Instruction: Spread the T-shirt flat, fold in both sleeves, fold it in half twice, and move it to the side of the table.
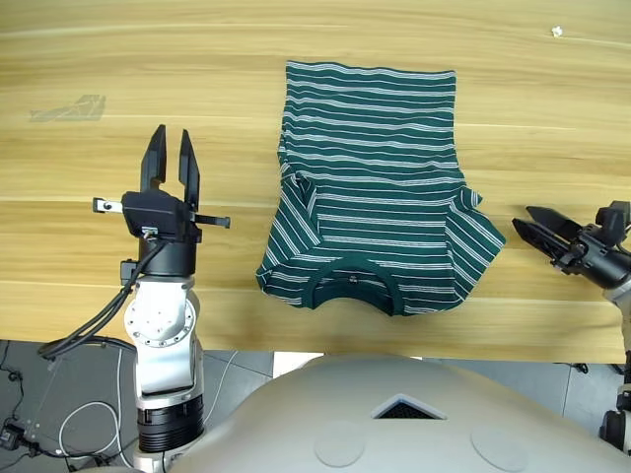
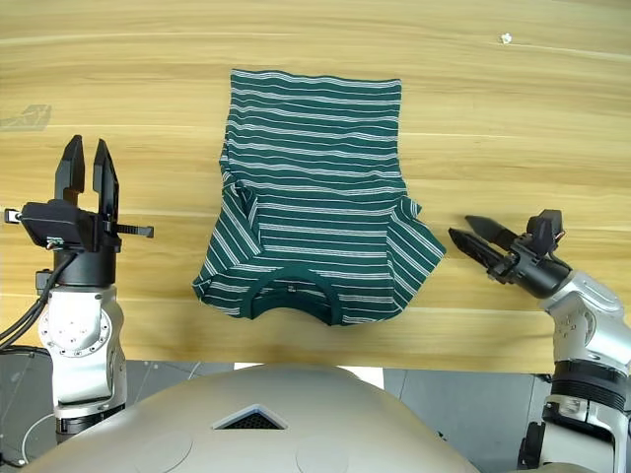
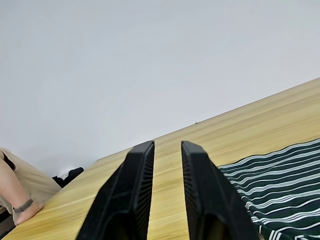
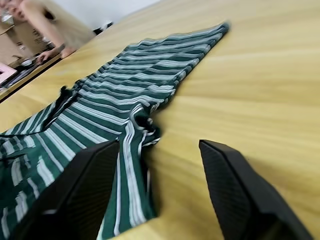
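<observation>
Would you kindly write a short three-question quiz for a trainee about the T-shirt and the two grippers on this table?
1. True or false: the left gripper holds the T-shirt.
2. The shirt's collar points: A) toward the robot, B) away from the robot, C) to the robot's left.
3. Fill in: the right gripper, beside the shirt's right sleeve, is ____ (open or shut).

Key: 1 false; 2 A; 3 open.

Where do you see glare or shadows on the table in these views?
Left eye view: soft, even light on the wooden table, no hard glare, and the striped T-shirt casts hardly any shadow. Right wrist view: a pale sheen on the wood farther off, and a thin dark shadow under the edge of the sleeve.
</observation>
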### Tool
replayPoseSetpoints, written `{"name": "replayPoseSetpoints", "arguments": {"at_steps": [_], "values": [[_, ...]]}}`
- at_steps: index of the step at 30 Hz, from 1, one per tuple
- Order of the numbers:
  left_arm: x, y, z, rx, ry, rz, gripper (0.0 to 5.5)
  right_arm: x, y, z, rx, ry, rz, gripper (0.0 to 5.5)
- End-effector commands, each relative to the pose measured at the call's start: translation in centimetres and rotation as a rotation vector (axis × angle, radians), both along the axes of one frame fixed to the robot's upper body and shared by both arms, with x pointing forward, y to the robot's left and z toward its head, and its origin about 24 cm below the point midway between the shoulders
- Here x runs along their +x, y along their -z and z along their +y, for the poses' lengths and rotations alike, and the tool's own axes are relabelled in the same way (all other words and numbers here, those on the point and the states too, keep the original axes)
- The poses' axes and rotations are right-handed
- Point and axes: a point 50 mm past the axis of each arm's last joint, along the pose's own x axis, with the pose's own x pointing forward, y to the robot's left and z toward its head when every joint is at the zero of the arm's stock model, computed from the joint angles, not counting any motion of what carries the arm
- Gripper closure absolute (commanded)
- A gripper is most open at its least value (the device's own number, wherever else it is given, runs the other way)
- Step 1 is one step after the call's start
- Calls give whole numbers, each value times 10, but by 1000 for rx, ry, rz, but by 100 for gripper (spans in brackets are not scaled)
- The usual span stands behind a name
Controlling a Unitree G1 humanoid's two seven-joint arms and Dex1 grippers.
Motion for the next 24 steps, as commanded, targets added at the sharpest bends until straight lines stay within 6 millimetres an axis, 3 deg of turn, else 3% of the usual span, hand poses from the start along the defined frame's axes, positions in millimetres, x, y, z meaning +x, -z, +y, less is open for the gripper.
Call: {"name": "replayPoseSetpoints", "arguments": {"at_steps": [1,13,24], "values": [[-1,7,-12,13,42,23,452,-2,1,8,-46,-86,37,254],[-8,13,-19,-107,46,59,452,-18,22,-7,-155,-130,153,254],[-8,20,-26,-107,68,90,449,-18,25,-4,-129,-151,138,471]]}}
